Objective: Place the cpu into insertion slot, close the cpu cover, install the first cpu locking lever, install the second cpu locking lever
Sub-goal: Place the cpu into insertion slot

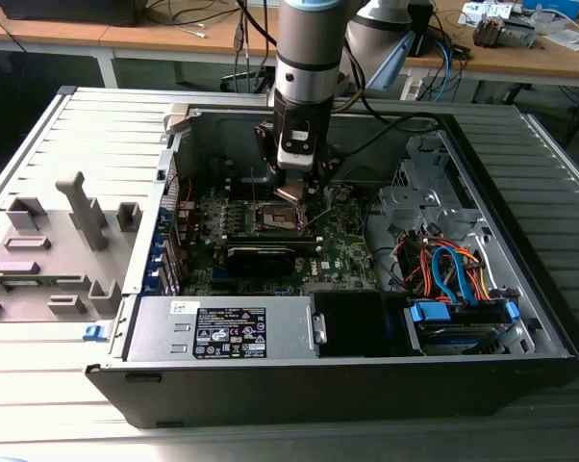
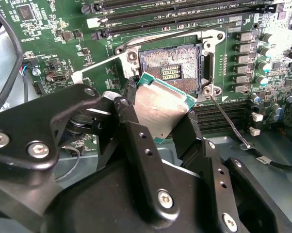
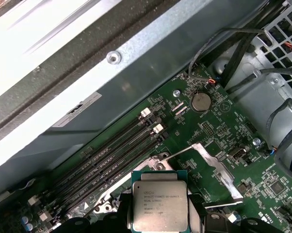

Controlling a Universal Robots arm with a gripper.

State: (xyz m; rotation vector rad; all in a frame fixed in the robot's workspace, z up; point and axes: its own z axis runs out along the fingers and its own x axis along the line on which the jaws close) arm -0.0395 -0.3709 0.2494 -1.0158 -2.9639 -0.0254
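Power supply sits nearest in the exterior view, along the near wall of the open case. Behind it the board lies flat on the case floor. Arm comes down over the board's middle. Gripper hangs just above the slot, with the cpu pinched in it. Cable bundle is at the exterior view's right. Grey fixture plate lies outside the case at the exterior view's left.

Second wrist view: gripper has its fingers pressed against two opposite edges of the cpu. Cpu is tilted, metal top toward the lens, over the near edge of the slot. Pin field is bare and the cpu is not seated. Cannot tell whether its lower corner touches the frame. Lever runs out from one slot corner and second lever from another, both outside the frame. Memory slots lie beyond.

First wrist view: cpu is face-on, held in the gripper with fingertips on either side. Cover stands just beside the cpu, not over it. Memory slots run alongside. Coin cell sits farther out, with the case wall beyond.
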